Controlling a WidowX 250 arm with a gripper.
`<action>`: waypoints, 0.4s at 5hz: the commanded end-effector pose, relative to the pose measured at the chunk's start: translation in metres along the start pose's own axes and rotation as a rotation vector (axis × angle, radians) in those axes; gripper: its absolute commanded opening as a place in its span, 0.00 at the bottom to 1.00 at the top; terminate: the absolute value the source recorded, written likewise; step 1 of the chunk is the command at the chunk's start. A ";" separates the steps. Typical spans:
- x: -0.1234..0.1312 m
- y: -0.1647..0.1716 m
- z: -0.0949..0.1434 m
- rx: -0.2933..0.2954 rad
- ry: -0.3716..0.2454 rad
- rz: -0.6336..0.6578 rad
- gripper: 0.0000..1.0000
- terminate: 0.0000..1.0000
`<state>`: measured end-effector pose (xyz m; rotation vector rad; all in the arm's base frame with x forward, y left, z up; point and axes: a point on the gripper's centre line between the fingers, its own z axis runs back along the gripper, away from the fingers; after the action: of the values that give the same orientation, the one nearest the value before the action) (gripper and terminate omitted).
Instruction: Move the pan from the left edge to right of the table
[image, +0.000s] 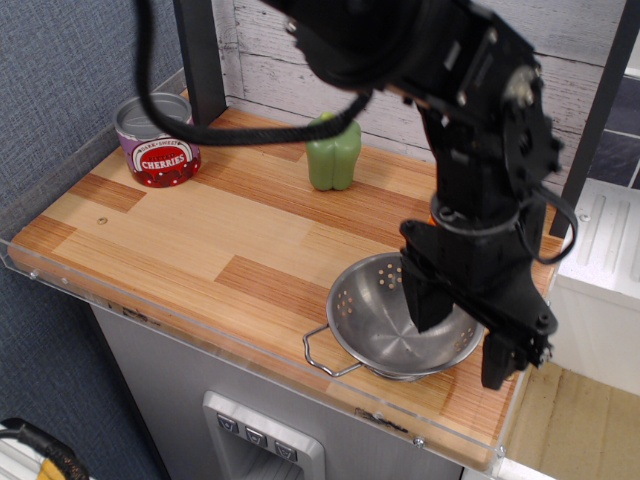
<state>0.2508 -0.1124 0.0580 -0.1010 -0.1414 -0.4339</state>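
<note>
The pan (378, 318), a shiny steel colander bowl with small holes, sits upright on the table (200, 230) near its front right corner. One wire loop handle (325, 350) points toward the front left edge. My gripper (463, 335) hangs over the pan's right rim, open. One finger (428, 300) is above the inside of the bowl and the other (498, 360) is outside it to the right. The rim lies between them and nothing is gripped. The pan's right side is hidden by the gripper.
A purple cherries can (157, 140) stands at the back left corner. A green pepper (333, 152) stands at the back middle. A black post (200, 60) rises behind the can. A clear acrylic lip (150, 305) runs along the front edge.
</note>
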 end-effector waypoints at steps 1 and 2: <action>-0.007 0.040 0.051 0.134 0.002 0.068 1.00 0.00; -0.023 0.073 0.060 0.143 0.027 0.140 1.00 0.00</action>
<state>0.2536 -0.0243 0.0924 0.0332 -0.0811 -0.2742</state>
